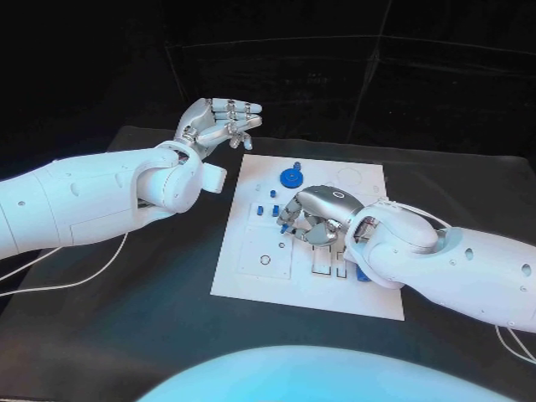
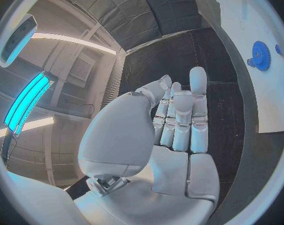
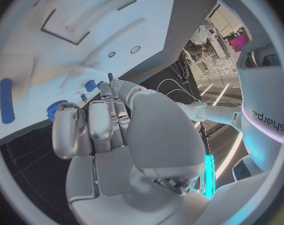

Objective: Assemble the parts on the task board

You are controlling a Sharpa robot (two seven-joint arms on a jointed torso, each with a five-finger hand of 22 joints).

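Your right hand [image 1: 314, 216] sits low over the task board [image 1: 259, 276] near its middle, fingers curled down among small blue parts [image 1: 268, 209]; can't tell if it grips any. Blue gear [image 1: 291, 177] lies by the far edge. Left hand [image 1: 220, 124] hovers beyond the board's far-left corner, fingers close together and partly bent, empty.

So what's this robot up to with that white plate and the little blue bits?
It is assembling small blue parts on the white task board. Its right hand is down over the middle of the board, fingers curled among a few blue pieces; whether it grips one cannot be told. Its left hand is raised beyond the board's far left corner, holding nothing. A blue gear sits near the board's far edge.
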